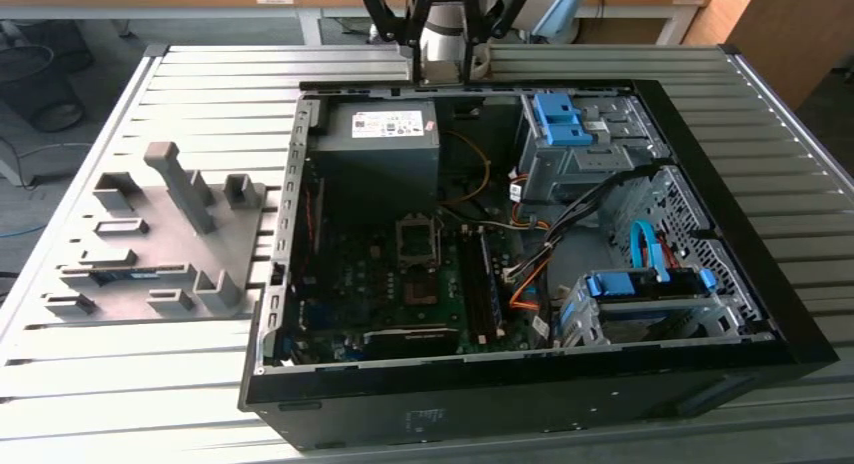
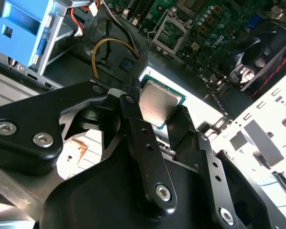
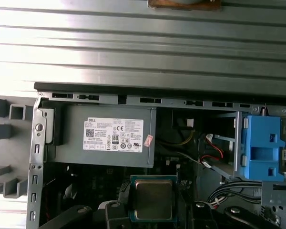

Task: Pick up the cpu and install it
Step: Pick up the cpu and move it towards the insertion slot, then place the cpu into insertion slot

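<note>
a: what sits nearest the wrist cameras?

b: the black two-fingered gripper (image 2: pixel 158 112). its fingers (image 2: pixel 133 114) are drawn in to about the width of the chip and press on two opposite edges of the small flat square cpu (image 2: pixel 156 102) with the silvery-grey metal top. a thin green border runs round that top.

a: so where is the cpu, exactly?

b: clamped between those fingers and carried in the air over the open machine, resting on nothing. its metal top faces the camera in both wrist views.

a: and just past it?

b: in the first wrist view, the grey metal power-supply box (image 3: pixel 105 136) with a white label lies just beyond the chip. off to one side is a bright blue plastic drive bracket (image 3: pixel 262 145). in the second wrist view, yellow cables (image 2: pixel 109 45) loop beyond the fingers.

a: can you see the board?

b: yes, the green motherboard (image 2: pixel 219 19) lies further in, with a square metal-framed socket (image 2: pixel 169 31) on it. the cpu is well apart from that socket and not seated in it.

a: and the wider scene?

b: the exterior view shows a black computer case (image 1: pixel 534 394) lying on its side with the panel off, on a ribbed silvery metal table (image 1: pixel 120 384). a grey moulded fixture (image 1: pixel 160 244) with slots and upright posts sits on the table at the exterior view's left of the case. the arm (image 1: pixel 441 29) stands over the case's far edge, above the power-supply end.
</note>
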### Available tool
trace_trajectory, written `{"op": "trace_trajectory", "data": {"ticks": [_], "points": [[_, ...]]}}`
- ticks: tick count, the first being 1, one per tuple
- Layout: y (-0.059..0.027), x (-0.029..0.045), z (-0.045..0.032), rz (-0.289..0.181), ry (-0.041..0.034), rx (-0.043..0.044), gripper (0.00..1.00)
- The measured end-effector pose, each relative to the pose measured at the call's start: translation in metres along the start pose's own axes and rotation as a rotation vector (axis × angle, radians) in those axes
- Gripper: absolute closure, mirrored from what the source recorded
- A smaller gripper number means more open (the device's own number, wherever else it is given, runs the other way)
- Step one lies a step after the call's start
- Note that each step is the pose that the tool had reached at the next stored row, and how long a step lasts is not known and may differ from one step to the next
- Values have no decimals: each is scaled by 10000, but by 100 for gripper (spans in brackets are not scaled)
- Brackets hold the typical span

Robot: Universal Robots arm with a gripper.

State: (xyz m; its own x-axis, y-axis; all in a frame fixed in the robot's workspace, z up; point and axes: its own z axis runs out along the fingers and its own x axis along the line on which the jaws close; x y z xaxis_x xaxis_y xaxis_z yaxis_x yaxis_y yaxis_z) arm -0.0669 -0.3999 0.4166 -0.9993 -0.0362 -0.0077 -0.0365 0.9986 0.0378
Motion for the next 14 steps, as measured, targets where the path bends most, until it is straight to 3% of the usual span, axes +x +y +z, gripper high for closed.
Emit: {"op": "trace_trajectory", "data": {"ticks": [7,14], "points": [[-6,-3,4,-1,-1,-1,53],[-74,0,40,0,-1,-2,53]]}}
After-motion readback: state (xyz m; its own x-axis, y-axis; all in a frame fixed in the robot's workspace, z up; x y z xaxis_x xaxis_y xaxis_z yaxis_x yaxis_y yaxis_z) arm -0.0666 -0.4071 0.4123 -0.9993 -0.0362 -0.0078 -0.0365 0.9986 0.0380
